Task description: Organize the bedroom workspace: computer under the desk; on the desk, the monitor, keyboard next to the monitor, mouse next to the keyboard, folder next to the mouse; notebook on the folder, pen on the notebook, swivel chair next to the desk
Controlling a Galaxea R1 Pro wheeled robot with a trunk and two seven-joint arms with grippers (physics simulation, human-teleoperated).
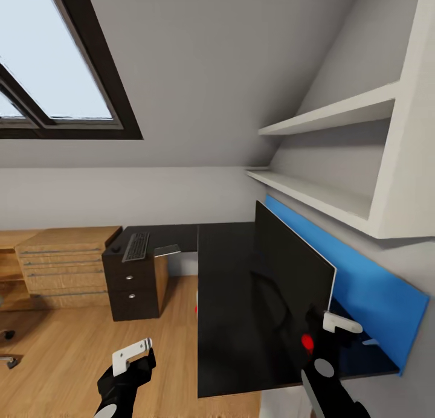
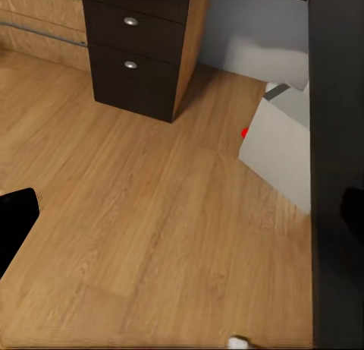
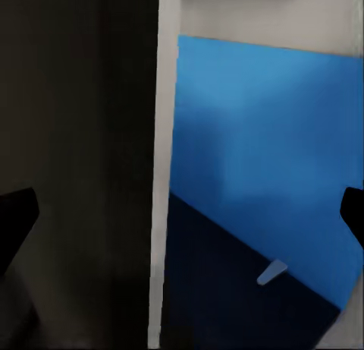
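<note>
Black arms, white-tipped tools (image 1: 134, 353), red dot.

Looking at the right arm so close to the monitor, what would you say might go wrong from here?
The right end effector sits at the monitor's near edge, so a sideways move might tip or slide the screen. The keyboard is far from it on the desk's other wing, so it likely needs a long carry.
</note>
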